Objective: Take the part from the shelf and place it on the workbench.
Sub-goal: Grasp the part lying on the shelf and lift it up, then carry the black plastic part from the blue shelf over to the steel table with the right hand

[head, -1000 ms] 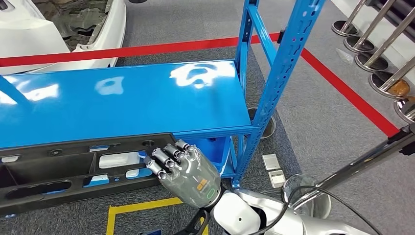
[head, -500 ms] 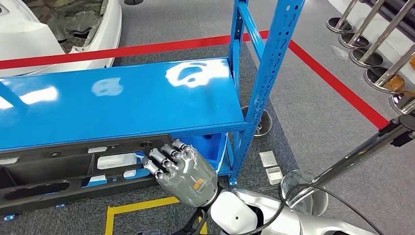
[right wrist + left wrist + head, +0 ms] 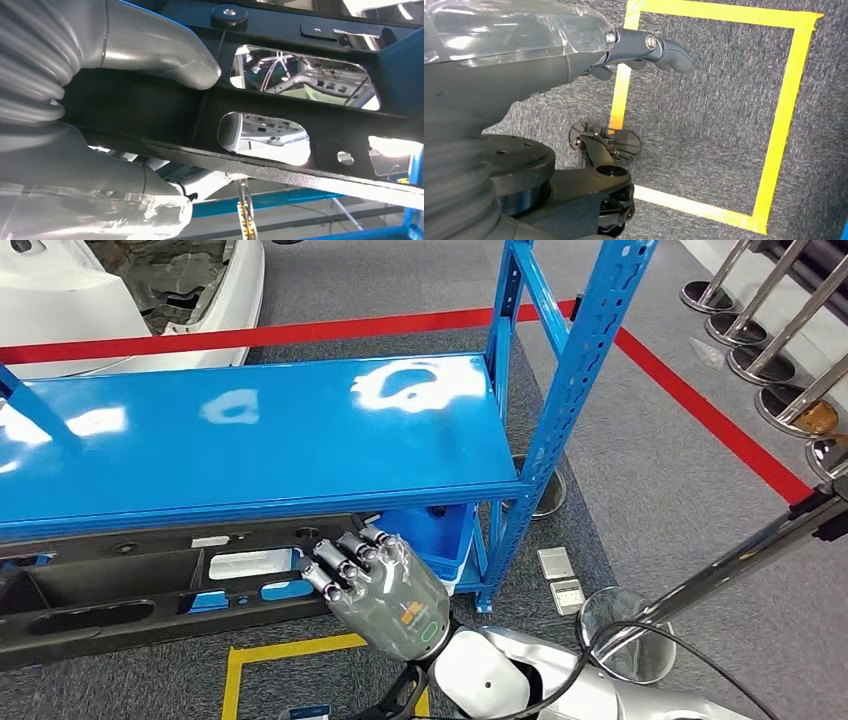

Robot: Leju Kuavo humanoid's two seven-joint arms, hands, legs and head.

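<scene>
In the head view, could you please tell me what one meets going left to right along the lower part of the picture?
Black part → right hand gripping its end → blue shelf post → round metal stanchion base.

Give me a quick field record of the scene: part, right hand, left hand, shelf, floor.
part: long black moulded plastic part with cut-out openings, lying at the shelf's lower level, jutting out under the top board
right hand: right hand grips the part's near end, thumb on one face
left hand: left hand holds nothing, hanging over the carpet
shelf: blue metal shelf, top board bare
floor: grey carpet, yellow tape square, red tape line
</scene>
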